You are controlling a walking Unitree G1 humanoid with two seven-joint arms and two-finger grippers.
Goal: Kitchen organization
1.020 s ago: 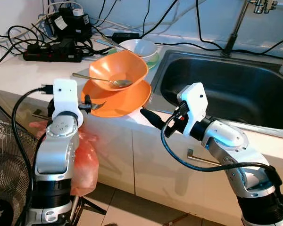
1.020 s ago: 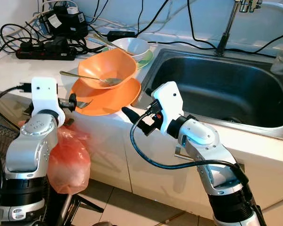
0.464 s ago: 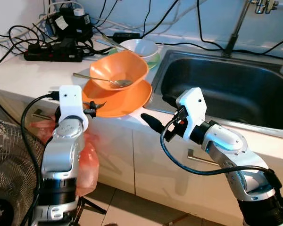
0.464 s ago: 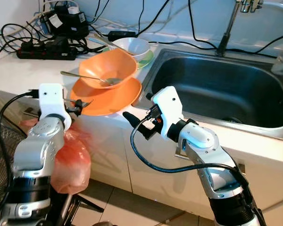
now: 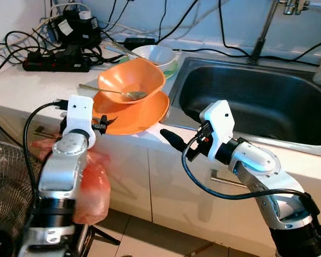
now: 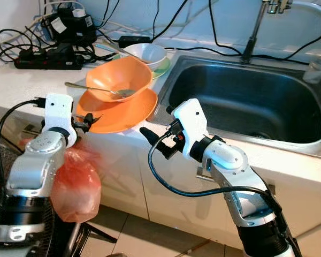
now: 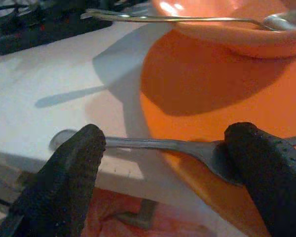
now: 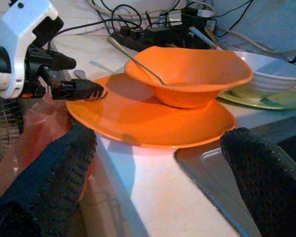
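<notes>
Left gripper (image 7: pixel 163 163) has slid closer to the fork (image 7: pixel 187 146).
Both grippers are open, holding nothing; right gripper (image 8: pixel 158 163) faces the orange plate (image 8: pixel 153 121).

Counter edge access: the orange plate (image 5: pixel 134 110) is overhanging the front edge, with the orange bowl (image 5: pixel 131 80) and spoon (image 5: pixel 109 91) sitting on it. A fork (image 7: pixel 177 146) is lying across the plate rim, blocking the near approach. Cables and a power strip (image 5: pixel 59 64) are crowding the rear counter. The sink basin (image 5: pixel 257 104) is offering open room rightward.
</notes>
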